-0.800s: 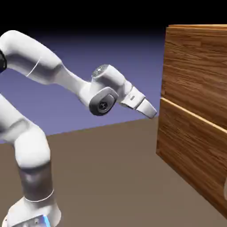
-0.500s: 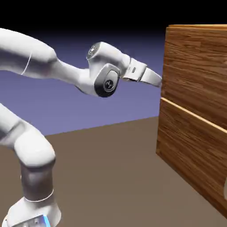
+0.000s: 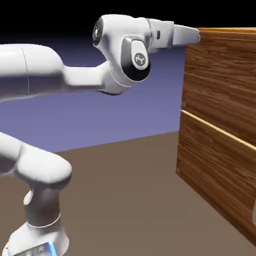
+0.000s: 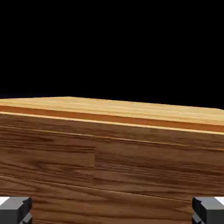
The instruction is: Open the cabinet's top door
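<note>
The end effector [image 3: 196, 35] is up at the cabinet's [image 3: 220, 125] top front corner, pointing level at it, its fingertips [image 4: 15, 209] spread wide with nothing between them. Just ahead of it in the hand view is the top door [image 4: 109, 153], shut flush under the paler top edge. Its handle isn't visible from either angle. The white arm [image 3: 75, 75] reaches across from the left, over the brown floor [image 3: 125, 200].
</note>
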You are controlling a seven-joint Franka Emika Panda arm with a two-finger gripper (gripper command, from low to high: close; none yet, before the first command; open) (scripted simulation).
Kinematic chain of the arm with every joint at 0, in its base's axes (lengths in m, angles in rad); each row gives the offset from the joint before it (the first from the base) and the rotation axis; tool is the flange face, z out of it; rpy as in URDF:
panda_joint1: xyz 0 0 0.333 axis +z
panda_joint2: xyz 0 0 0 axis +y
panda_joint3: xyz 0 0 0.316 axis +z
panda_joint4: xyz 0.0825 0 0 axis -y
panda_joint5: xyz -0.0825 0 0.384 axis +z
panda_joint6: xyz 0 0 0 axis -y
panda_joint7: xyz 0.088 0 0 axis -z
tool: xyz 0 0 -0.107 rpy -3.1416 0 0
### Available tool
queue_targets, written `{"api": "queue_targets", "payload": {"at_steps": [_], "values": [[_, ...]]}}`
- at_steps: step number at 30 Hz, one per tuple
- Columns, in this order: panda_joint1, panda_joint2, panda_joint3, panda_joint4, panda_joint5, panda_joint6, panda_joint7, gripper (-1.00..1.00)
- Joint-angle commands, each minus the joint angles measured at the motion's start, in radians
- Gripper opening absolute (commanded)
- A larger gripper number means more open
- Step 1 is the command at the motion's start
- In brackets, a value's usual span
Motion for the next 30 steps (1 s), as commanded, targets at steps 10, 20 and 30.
{"api": "queue_targets", "payload": {"at_steps": [10,20,30], "values": [[0.275,-0.131,-0.307,0.205,-0.435,0.023,0.197,0.0],[0.55,-0.262,-0.615,0.411,-0.87,0.045,0.394,0.0],[0.787,-0.293,-0.755,0.617,-0.937,0.048,0.391,-1.0]]}}
